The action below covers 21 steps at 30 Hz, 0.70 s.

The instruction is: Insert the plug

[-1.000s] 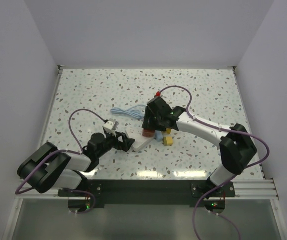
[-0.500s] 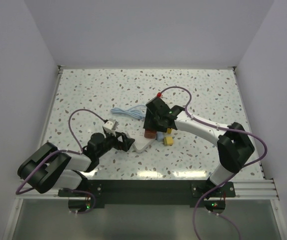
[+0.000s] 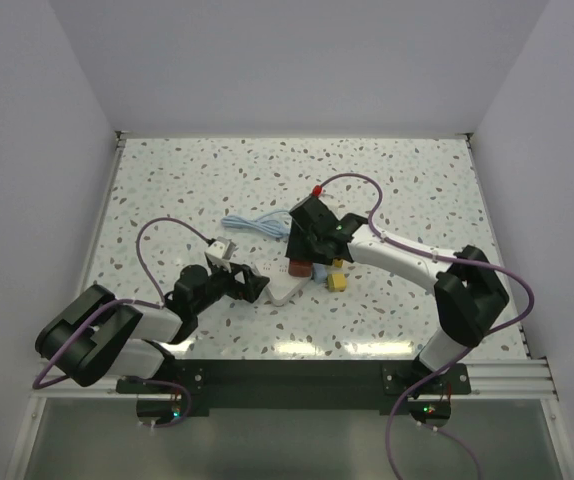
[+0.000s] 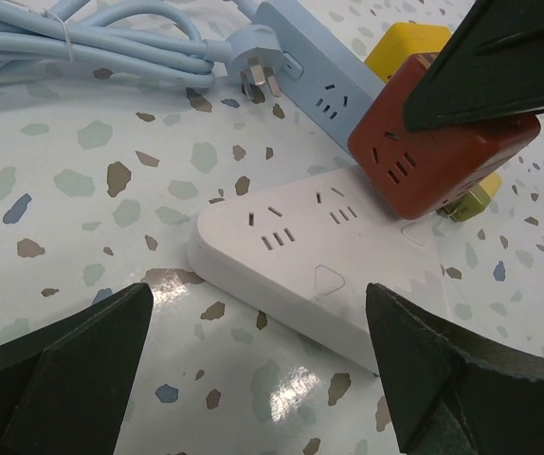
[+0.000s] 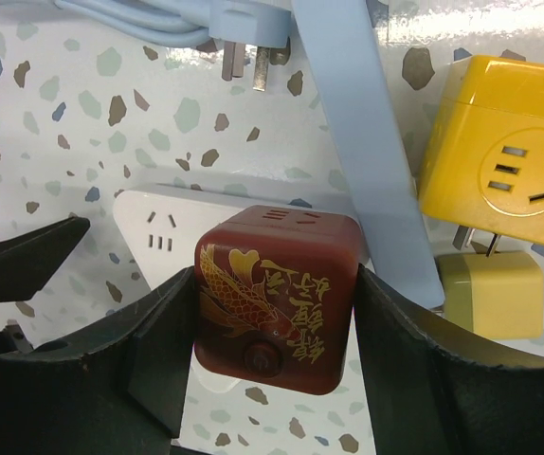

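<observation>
My right gripper [image 5: 270, 318] is shut on a dark red cube plug adapter [image 5: 277, 294] with a gold fish print. It holds the cube upright over the right part of the white power strip [image 5: 154, 220]. In the top view the red cube [image 3: 297, 268] sits under the right gripper [image 3: 308, 250], against the white strip [image 3: 278, 287]. My left gripper [image 4: 253, 379] is open, its fingers [image 4: 59, 365] low over the table either side of the strip's near end [image 4: 300, 265]. The red cube [image 4: 433, 147] shows at the strip's far end, below the right gripper's dark finger [image 4: 499, 57]. I cannot see the cube's prongs.
A light blue power strip [image 4: 315, 81] with its coiled cable [image 3: 252, 224] and bare plug [image 5: 248, 59] lies just behind. A yellow cube adapter [image 5: 509, 161] on a pale yellow plug [image 5: 490, 294] sits right of the red cube. Purple arm cables loop above.
The right gripper with the red cube has shifted slightly left and settled against the white strip. The left arm has not moved.
</observation>
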### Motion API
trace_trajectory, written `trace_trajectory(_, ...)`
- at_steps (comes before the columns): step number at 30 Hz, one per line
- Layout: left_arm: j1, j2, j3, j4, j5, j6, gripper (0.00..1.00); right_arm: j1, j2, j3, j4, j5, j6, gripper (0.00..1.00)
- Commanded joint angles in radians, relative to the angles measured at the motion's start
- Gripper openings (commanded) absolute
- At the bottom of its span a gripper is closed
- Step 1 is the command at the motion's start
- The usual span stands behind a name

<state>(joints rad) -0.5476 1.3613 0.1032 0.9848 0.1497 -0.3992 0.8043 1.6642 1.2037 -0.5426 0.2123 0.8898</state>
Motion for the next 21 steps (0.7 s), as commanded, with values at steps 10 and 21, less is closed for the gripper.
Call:
trace_trajectory(10, 0.014, 0.009, 0.009, 0.08, 0.011, 0.03, 1.0, 0.026, 0.037, -0.148, 0.064, 0.012, -0.017, 0.0)
trace_trajectory(21, 0.014, 0.019, 0.01, 0.091, 0.019, 0.028, 1.0, 0.056, 0.086, -0.164, 0.04, 0.059, -0.032, 0.0)
